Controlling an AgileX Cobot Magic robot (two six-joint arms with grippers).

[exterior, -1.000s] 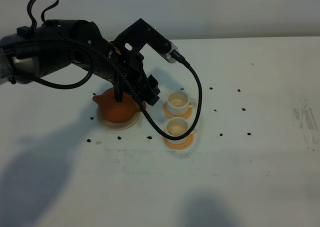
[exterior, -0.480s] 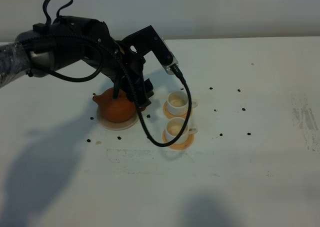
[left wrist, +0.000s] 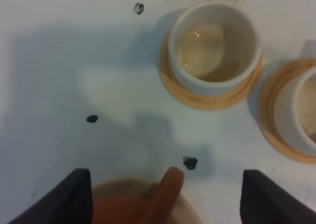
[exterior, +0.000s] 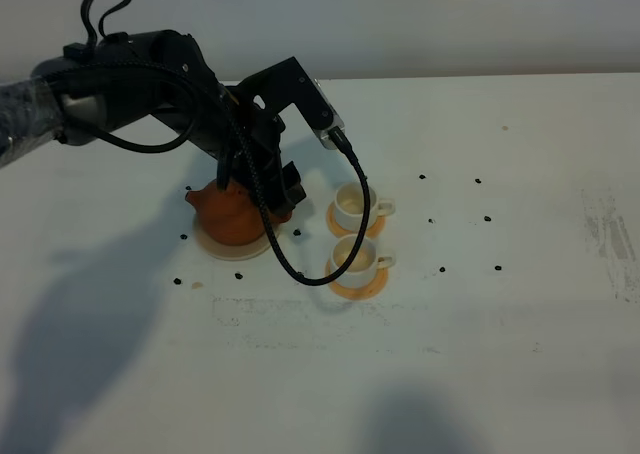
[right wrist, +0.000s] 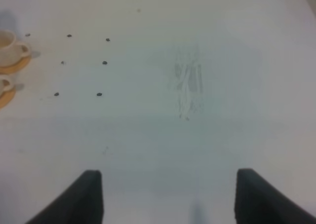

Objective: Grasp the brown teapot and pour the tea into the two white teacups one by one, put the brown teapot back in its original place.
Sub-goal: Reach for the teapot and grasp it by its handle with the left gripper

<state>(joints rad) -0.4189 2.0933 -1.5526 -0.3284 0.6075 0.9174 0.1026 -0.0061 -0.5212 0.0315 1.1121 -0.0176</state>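
Note:
The brown teapot point(exterior: 230, 217) sits on its beige saucer point(exterior: 236, 248), left of the two white teacups point(exterior: 353, 206) point(exterior: 356, 256), each on an orange coaster. My left gripper point(exterior: 281, 188) hangs low over the teapot's cup-side end. In the left wrist view the left gripper point(left wrist: 164, 174) is open, its fingers wide on either side of the teapot's loop handle point(left wrist: 166, 192) without touching it. One teacup point(left wrist: 215, 45) there holds pale tea; the other teacup point(left wrist: 302, 110) is cut by the frame edge. The right gripper point(right wrist: 169, 177) is open over bare table.
Small black dots point(exterior: 442, 270) are scattered around the cups and the saucer. A scuffed patch point(exterior: 610, 242) marks the table at the far right. The left arm's black cable point(exterior: 300, 270) loops down in front of the teapot, close to the near cup.
The left arm has shifted a little to the left and back, its gripper staying open beside the teapot. Teapot and cups have not moved.

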